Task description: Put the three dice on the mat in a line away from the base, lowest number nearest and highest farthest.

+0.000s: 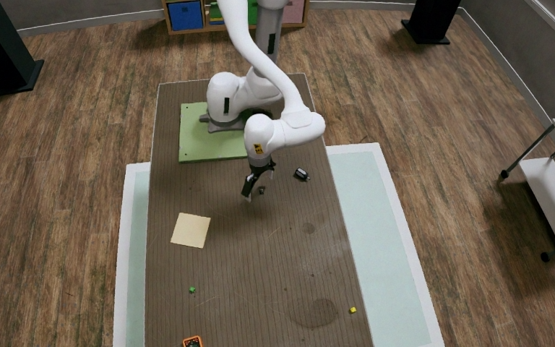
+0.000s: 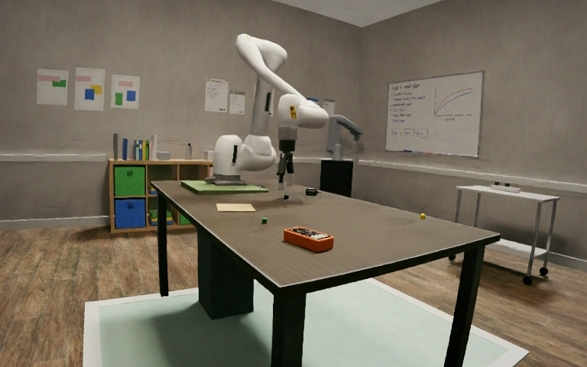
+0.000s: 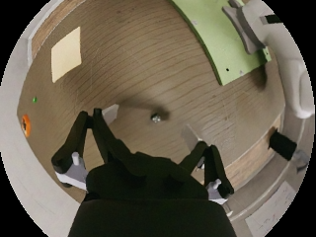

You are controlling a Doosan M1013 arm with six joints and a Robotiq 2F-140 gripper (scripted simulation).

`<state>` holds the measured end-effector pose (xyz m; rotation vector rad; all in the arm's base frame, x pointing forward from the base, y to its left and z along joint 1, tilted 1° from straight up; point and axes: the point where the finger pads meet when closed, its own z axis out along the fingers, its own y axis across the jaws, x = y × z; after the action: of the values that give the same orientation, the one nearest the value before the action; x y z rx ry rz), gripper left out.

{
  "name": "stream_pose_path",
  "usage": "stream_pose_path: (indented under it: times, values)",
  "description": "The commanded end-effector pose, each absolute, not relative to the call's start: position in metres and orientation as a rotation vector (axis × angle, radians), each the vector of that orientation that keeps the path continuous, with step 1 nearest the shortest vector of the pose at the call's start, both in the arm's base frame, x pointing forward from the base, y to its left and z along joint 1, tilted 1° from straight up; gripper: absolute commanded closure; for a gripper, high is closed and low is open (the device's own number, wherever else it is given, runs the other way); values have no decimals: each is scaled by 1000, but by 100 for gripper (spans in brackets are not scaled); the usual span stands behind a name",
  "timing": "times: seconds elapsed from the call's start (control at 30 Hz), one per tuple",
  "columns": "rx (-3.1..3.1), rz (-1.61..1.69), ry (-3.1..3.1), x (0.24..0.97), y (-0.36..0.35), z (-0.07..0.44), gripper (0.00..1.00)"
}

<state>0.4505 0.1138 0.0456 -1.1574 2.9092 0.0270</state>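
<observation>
Fingers: spread wide [image 3: 74,158], nothing between them.
Gripper: pointed down [image 1: 258,183] above the desk, near the base-side end, with its jaws apart.
Dark die: lay on the desk [image 1: 261,189] right under the gripper, between the fingertips in the wrist view [image 3: 156,118]; its number was too small to read.
Mat: pale yellow square [image 1: 191,230] lay flat toward the left long edge of the desk, well apart from the gripper; no die was on it.
Green die: sat [image 1: 191,289] beyond the mat, toward the far left corner.
Yellow die: sat [image 1: 352,309] close to the right long edge, near the far right corner.
Small black object: lay [image 1: 301,173] just right of the gripper, near the right edge.
Orange device: rested [image 2: 308,238] at the far end of the desk.
Base plate: green [image 1: 190,146], at the near end under the arm.
</observation>
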Motion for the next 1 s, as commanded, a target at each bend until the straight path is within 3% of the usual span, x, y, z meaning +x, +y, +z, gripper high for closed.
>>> stream_pose_path:
  times: [0.0,0.97]
  values:
    - [-1157,27,2908,451,114,46,0]
    - [-1157,27,2908,498,136,47,0]
